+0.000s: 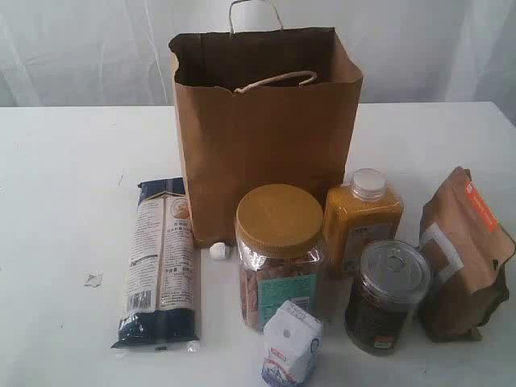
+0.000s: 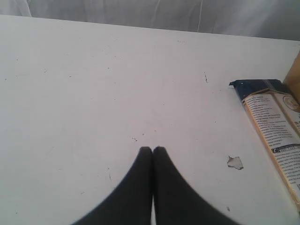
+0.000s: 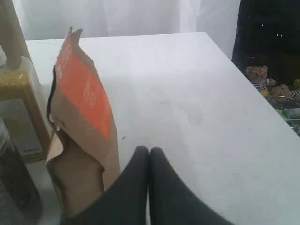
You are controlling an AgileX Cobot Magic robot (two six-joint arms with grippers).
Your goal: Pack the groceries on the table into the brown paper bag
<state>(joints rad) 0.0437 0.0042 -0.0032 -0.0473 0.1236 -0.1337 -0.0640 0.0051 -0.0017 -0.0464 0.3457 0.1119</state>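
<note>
Packing appears not yet begun: all six groceries are sitting on the counter (image 1: 56, 161), in front of the open bag (image 1: 266, 137). The pasta packet (image 1: 161, 266) is lying flat on the left. The tan-lidded jar (image 1: 280, 258), bottle (image 1: 363, 222), dark jar (image 1: 387, 294), pouch (image 1: 468, 258) and carton (image 1: 292, 347) are standing clustered on the right. The left pincer (image 2: 152, 149) is pointing at bare counter near the packet, tips pressed together, empty. The right pincer (image 3: 149, 150), also pressed together and empty, is sitting just beside the pouch. Next, one pincer likely needs to spread and take an outer item. The cluster is crowding the bag's front; a white lump (image 1: 219, 251) and paper scrap (image 1: 94, 280) are lying nearby.
</note>
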